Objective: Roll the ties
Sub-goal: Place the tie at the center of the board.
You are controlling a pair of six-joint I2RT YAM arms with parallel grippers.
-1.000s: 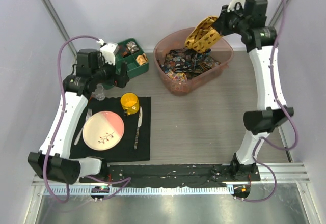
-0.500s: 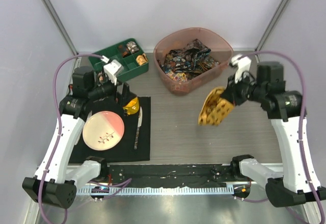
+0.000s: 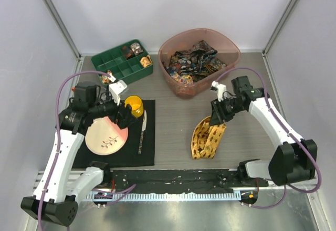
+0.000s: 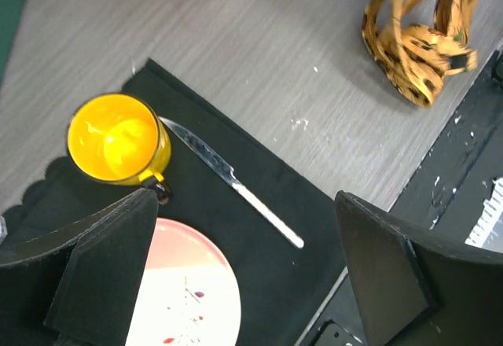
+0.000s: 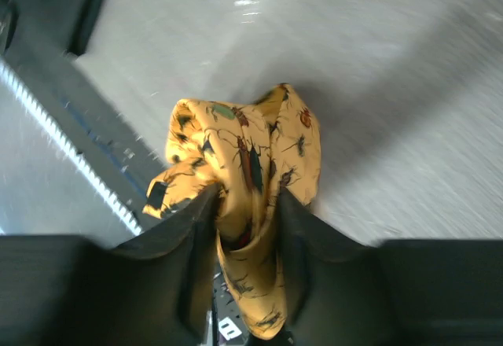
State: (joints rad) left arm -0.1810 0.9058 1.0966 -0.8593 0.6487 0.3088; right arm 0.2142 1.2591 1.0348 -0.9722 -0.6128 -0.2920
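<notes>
Pinching yellow tie (image 3: 206, 140), right tool (image 5: 245, 204)

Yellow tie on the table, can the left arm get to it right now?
Probably, but awkwardly: bare table lies between, yet the tie sits in the jaws of the right arm.

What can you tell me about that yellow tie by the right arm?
The yellow tie is soft-looking fabric, yellow-orange, printed with small dark insects. It is bunched in loose loops, not rolled, its lower folds resting on the grey table near the front edge. Its upper end runs up into the right pincer, whose fingers press it from both sides. Nothing else touches it.
</notes>
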